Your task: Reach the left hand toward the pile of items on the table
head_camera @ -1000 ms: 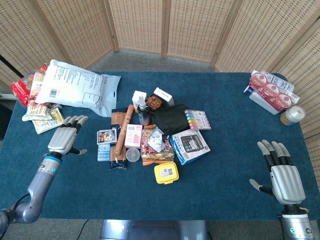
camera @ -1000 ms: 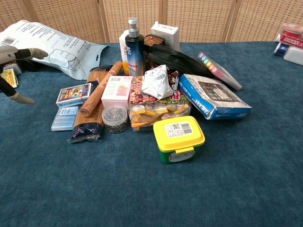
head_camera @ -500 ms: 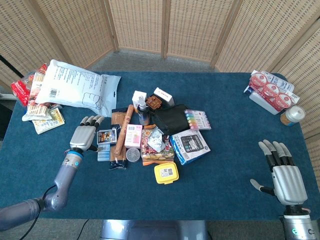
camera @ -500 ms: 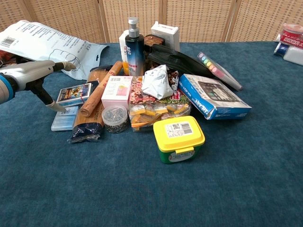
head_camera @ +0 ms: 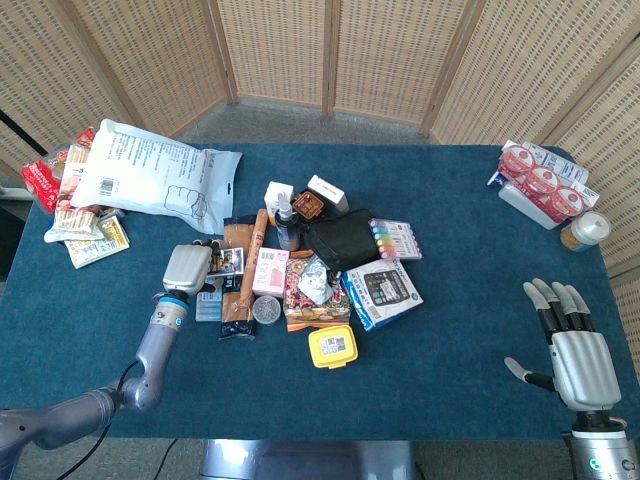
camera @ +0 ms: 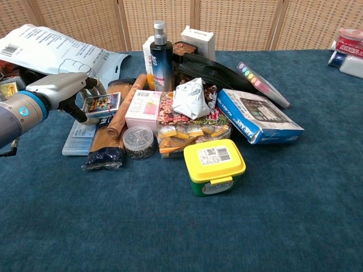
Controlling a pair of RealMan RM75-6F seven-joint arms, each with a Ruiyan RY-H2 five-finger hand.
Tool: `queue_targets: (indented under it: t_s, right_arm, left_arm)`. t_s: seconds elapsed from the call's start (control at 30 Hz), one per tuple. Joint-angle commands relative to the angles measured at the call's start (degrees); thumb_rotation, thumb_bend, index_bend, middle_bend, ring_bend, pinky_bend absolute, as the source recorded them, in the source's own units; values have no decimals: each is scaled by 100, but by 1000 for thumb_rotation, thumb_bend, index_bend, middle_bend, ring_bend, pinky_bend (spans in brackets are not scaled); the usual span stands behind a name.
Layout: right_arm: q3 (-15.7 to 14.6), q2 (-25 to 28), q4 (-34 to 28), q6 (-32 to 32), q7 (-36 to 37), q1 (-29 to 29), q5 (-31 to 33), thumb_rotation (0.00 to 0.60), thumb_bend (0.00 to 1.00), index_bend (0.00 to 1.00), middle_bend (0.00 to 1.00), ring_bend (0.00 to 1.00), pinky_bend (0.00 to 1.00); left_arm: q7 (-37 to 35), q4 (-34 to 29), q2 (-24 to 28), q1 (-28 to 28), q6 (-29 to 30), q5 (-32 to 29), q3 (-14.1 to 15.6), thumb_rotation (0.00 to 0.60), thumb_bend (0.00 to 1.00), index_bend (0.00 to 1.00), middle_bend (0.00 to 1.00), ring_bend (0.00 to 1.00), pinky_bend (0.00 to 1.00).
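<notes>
Left hand (camera: 65, 90) touching card box (camera: 101, 104), right hand (head_camera: 573, 345) only in head view, fingers spread

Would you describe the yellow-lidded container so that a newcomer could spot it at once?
Start at the pile of items mid-table. At its near edge, beside the blue calculator box, sits the container: a green tub with a yellow lid bearing a white label.

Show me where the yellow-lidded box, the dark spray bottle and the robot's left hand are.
yellow-lidded box (camera: 214, 158): chest view, on its lid label.
dark spray bottle (camera: 161, 67): chest view, on its body.
left hand (camera: 61, 89): chest view, on its back.
</notes>
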Motion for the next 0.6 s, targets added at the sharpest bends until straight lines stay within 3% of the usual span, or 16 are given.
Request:
queue_targets:
  t_s: [0.03, 0.43, 0.6]
  right_arm:
    - [-6, 0, 1, -6, -2, 0, -9, 600, 0, 0, 0, 0, 0]
    - [-48, -56, -45, -6, -164, -2, -112, 600, 0, 0, 0, 0, 0]
    - [-57, -76, -55, -17, -224, -1, -122, 600, 0, 0, 0, 0, 0]
  left_arm:
    - [-149, -408, 291, 69, 262, 164, -110, 600, 29, 577, 651, 565, 785]
    - [111, -2530, 1789, 316, 1102, 367, -586, 600, 26, 571, 648, 565, 783]
    - [282, -3141, 2248, 303, 1265, 306, -810, 600, 23, 571, 648, 565, 784]
